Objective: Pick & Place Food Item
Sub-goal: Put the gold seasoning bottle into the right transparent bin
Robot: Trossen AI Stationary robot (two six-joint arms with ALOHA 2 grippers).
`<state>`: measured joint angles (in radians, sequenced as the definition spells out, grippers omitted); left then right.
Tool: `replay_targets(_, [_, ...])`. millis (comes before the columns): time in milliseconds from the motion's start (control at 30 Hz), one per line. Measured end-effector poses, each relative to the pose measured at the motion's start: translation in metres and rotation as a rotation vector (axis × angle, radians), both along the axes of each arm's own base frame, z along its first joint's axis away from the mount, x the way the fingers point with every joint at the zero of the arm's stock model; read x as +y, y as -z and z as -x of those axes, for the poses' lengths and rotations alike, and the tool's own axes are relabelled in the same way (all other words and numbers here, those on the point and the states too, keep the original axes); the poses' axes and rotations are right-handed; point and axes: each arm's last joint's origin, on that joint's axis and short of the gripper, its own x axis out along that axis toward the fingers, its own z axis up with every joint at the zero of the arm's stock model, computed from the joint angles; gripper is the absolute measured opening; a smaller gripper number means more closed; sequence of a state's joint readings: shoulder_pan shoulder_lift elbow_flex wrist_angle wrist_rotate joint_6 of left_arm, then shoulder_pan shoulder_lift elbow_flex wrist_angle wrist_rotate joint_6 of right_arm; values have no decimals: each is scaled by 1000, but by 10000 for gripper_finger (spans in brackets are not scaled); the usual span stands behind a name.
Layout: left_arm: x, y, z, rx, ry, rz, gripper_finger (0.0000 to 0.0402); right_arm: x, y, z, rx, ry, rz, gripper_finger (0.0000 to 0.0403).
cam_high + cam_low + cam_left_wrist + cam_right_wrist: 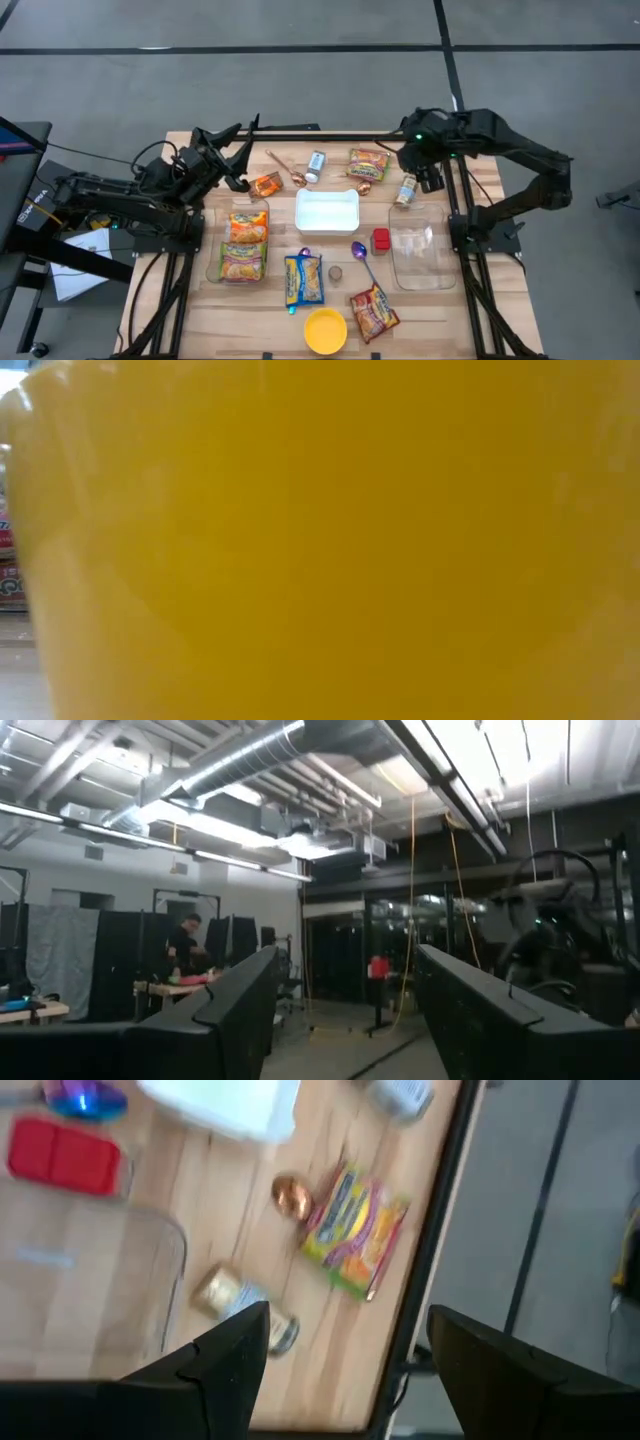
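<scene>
The left gripper (238,150) was held above the far left part of the wooden table (470,180), fingers spread apart and nothing between them; its wrist camera was aimed into the room, where a person (184,946) was seen at a bench. An orange snack packet (266,185) lay just beside that gripper, clear of the white tray (327,210) at the table's centre.

The right gripper (430,172) was raised over the far right edge, fingers (225,1358) parted and empty. Under it a small jar (240,1302) lay on its side, between the clear glass dish (90,1280) and the table's rim. A noodle packet (352,1228) was lying near the far edge, a copper spoon's bowl right against it. The low view was filled by the yellow bowl (330,540).
</scene>
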<state>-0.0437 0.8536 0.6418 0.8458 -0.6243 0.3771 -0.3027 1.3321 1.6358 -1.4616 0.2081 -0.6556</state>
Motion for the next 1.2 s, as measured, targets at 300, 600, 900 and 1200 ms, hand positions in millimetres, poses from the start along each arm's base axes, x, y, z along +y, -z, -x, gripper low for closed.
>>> replay_targets(300, [0,5,-3,43,17,31,226,-69,66,14,-88,889,-188,265])
replay_targets(600, [0,5,-3,43,16,31,227,-110,127,43,-230,1751,-517,265])
replay_targets(900, [0,5,-3,43,16,31,227,-105,157,40,-285,2014,-600,265])
replay_targets(1200, [0,5,-3,42,17,31,227,-96,180,42,-268,2243,-637,265])
